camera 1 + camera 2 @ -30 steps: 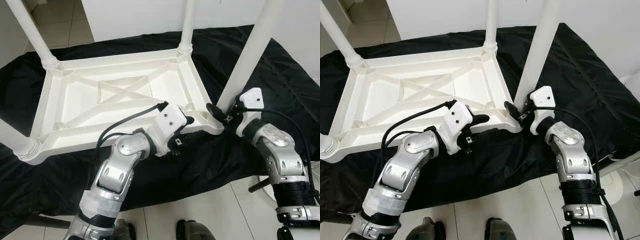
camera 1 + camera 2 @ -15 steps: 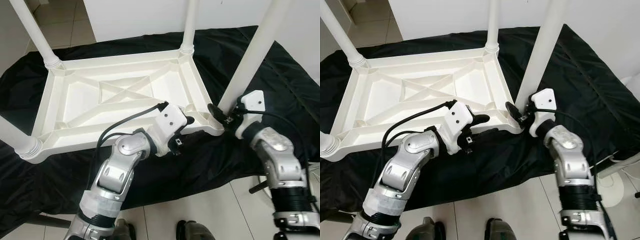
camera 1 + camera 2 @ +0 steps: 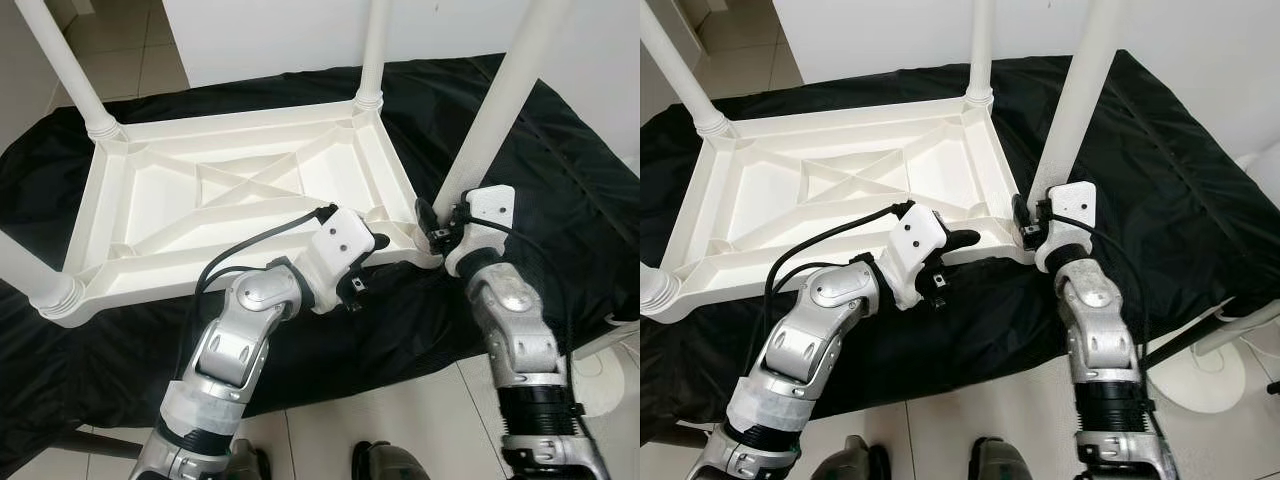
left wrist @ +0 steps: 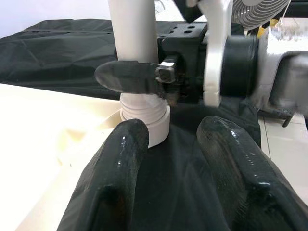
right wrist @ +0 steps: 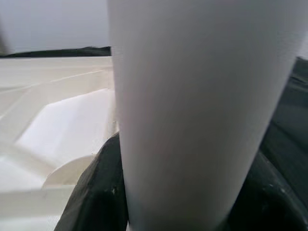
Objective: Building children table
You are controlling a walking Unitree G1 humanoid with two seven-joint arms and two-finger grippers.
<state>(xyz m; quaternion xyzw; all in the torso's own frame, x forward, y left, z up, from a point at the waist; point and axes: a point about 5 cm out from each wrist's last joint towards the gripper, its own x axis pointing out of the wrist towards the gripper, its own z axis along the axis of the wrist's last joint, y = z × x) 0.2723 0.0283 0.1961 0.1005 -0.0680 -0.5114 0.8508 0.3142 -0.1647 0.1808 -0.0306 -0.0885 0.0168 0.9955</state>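
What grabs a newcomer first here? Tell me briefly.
An upturned white plastic table lying on a black cloth, its legs pointing up. The right hand is clamped low on the near right leg at its corner socket, while the left hand rests by the table's near rim beside it.

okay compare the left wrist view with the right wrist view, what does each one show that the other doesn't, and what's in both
Left wrist view alone: the left gripper with its fingers open over the black cloth, the ribbed collar at the leg's base, and the right gripper shut on the table leg.

Right wrist view alone: a close look past the leg into the ribbed underside of the white tabletop.

Both: that same white leg and the near corner of the upturned tabletop.
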